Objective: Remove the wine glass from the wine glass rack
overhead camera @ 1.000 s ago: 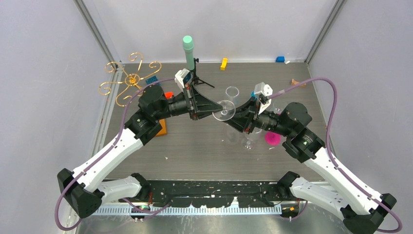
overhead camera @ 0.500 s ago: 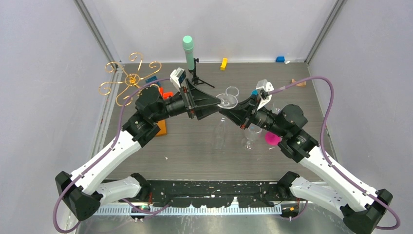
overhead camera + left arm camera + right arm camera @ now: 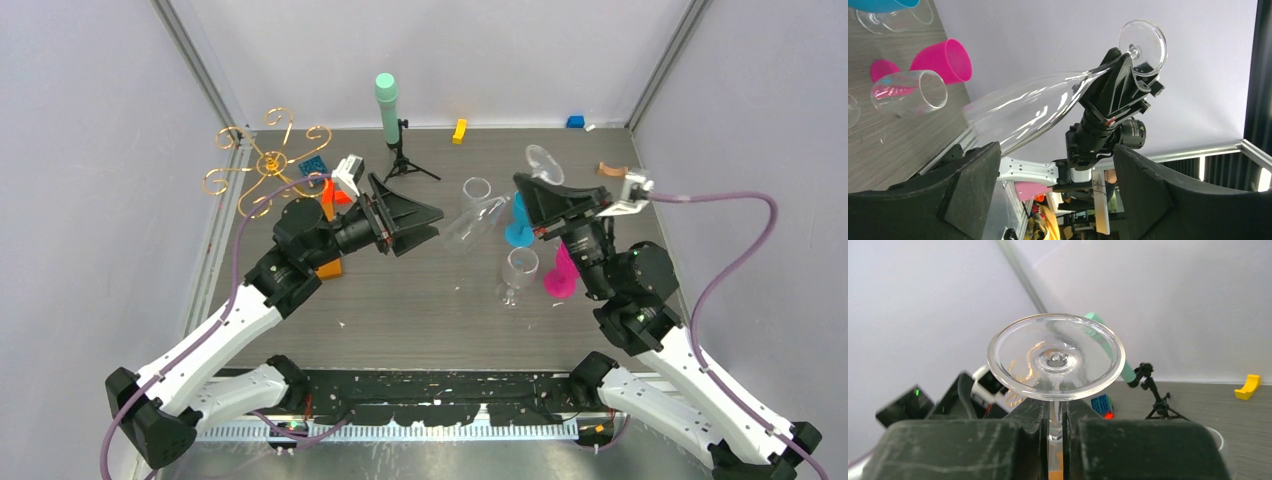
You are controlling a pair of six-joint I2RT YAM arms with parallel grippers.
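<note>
The clear wine glass (image 3: 541, 158) hangs in the air over the table's middle, tilted, foot up and bowl slanting down to the left. My right gripper (image 3: 528, 182) is shut on its stem just under the foot; in the right wrist view the round foot (image 3: 1055, 360) sits right above the closed right gripper (image 3: 1055, 425). My left gripper (image 3: 418, 214) stands open to the left of the bowl, apart from it. In the left wrist view the wine glass's bowl (image 3: 1028, 112) lies beyond the left gripper (image 3: 1058, 190), which holds nothing. The gold wine glass rack (image 3: 265, 160) stands at the far left, its orange base (image 3: 331, 268) mostly behind my left arm.
A mint-green cylinder on a black tripod (image 3: 388, 100) stands at the back. A clear tumbler (image 3: 478, 188), a blue cup (image 3: 518, 226), a standing clear glass (image 3: 518, 270) and a pink cup (image 3: 560, 280) crowd the right middle. Small yellow (image 3: 459, 130) and blue (image 3: 575, 121) blocks lie by the back wall.
My left gripper has opened, let go of the wine glass and drawn back slightly to the left. The right gripper closed on the stem and carried the glass up and to the right.
</note>
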